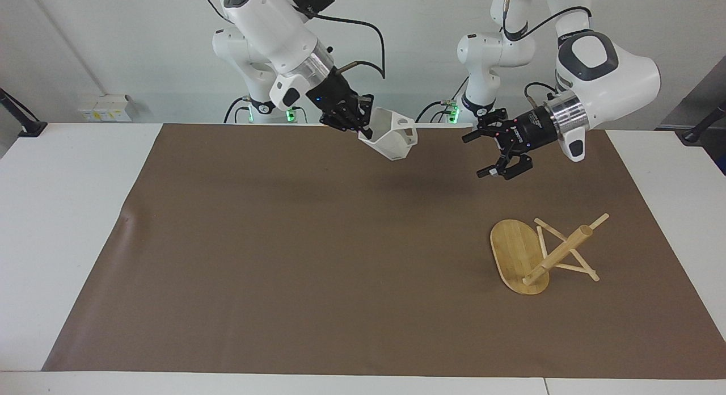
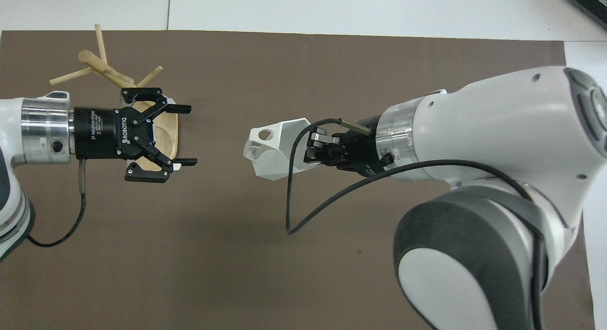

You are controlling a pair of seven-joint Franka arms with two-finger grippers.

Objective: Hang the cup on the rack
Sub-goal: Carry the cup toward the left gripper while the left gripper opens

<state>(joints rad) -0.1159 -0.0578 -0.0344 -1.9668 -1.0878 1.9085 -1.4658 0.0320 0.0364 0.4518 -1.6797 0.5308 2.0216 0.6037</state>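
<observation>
The white faceted cup [image 1: 392, 141] [image 2: 269, 149] hangs in the air over the brown mat, tilted, its pierced handle pointing toward the left arm's end. My right gripper [image 1: 367, 131] [image 2: 309, 150] is shut on the cup's rim. My left gripper [image 1: 473, 156] [image 2: 186, 135] is open and empty, raised over the mat and facing the cup with a gap between them. The bamboo rack [image 1: 536, 252] [image 2: 106, 71] stands upright on the mat near the left arm's end, its post vertical and its pegs clear of the mat. From overhead the left gripper covers part of the rack's base [image 2: 170, 131].
A brown mat [image 1: 283, 259] covers most of the white table [image 1: 62, 213]. Both arms' bases stand at the robots' edge. A black cable [image 2: 303, 206] loops down from the right wrist above the mat.
</observation>
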